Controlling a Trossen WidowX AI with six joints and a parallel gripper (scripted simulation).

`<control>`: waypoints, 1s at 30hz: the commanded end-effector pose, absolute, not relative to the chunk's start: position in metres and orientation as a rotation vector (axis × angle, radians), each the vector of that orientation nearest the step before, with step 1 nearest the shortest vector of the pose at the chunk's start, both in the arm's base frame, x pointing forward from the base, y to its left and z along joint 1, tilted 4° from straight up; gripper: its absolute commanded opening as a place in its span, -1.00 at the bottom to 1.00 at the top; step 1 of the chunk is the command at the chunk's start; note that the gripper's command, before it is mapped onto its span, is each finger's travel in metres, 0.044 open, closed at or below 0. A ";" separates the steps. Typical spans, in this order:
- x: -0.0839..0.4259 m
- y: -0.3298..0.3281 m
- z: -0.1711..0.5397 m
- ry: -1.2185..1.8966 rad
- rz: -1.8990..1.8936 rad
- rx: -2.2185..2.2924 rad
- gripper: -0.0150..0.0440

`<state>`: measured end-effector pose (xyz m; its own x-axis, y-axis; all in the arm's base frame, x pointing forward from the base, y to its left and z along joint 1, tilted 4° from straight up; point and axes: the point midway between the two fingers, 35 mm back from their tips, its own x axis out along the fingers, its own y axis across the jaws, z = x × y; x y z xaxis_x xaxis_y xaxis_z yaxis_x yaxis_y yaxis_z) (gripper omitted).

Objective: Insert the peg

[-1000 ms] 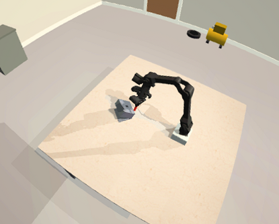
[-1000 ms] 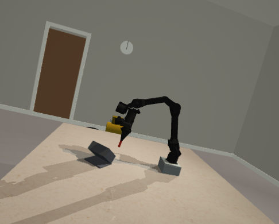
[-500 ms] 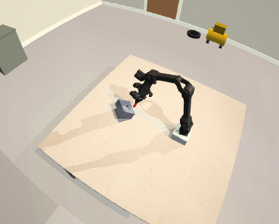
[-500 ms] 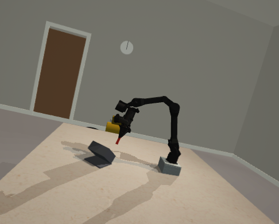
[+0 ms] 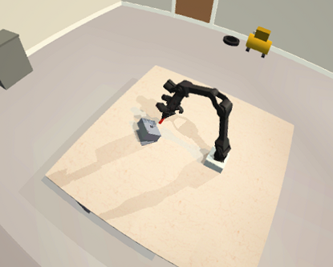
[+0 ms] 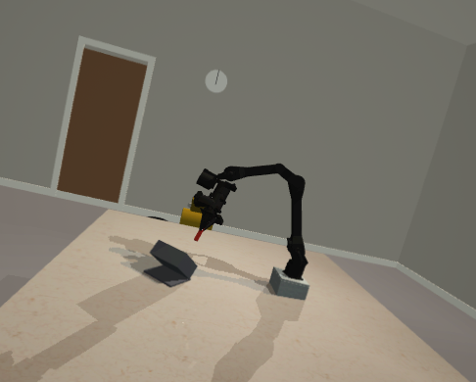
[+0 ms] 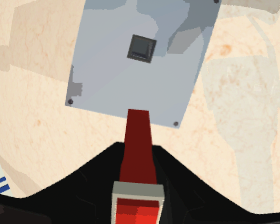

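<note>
The red peg (image 5: 161, 120) (image 6: 198, 236) (image 7: 138, 165) has flat sides. My gripper (image 5: 164, 117) (image 6: 202, 229) (image 7: 137, 152) is shut on it, with its lower end sticking out past the fingertips. The peg is held tilted, above the table and off the panel's face. The grey sloped panel (image 5: 148, 131) (image 6: 173, 258) (image 7: 107, 75) shows its back in the exterior view. Its square hole (image 7: 142, 48) lies beyond the peg's end in the wrist view and looks turned slightly relative to the peg. The peg's tip overlaps the panel's near edge in that view.
The panel stands on the pale table (image 5: 192, 215) (image 6: 196, 338). The arm's light base block (image 5: 215, 165) (image 6: 289, 286) stands on the side of the table away from the panel. Shadows of the arm fall over the table and panel. Small dark screws mark the panel's corners.
</note>
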<state>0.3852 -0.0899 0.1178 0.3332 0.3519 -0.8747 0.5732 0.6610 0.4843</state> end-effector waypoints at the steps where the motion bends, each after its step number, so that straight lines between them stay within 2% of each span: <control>1: 0.388 -0.098 0.122 1.242 -0.187 0.941 -0.49; 30: 0.411 -0.104 0.092 1.181 -0.227 1.061 -0.49</control>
<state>0.4076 -0.1072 0.0992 0.4174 0.3555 -0.8363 0.6392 0.5392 0.5483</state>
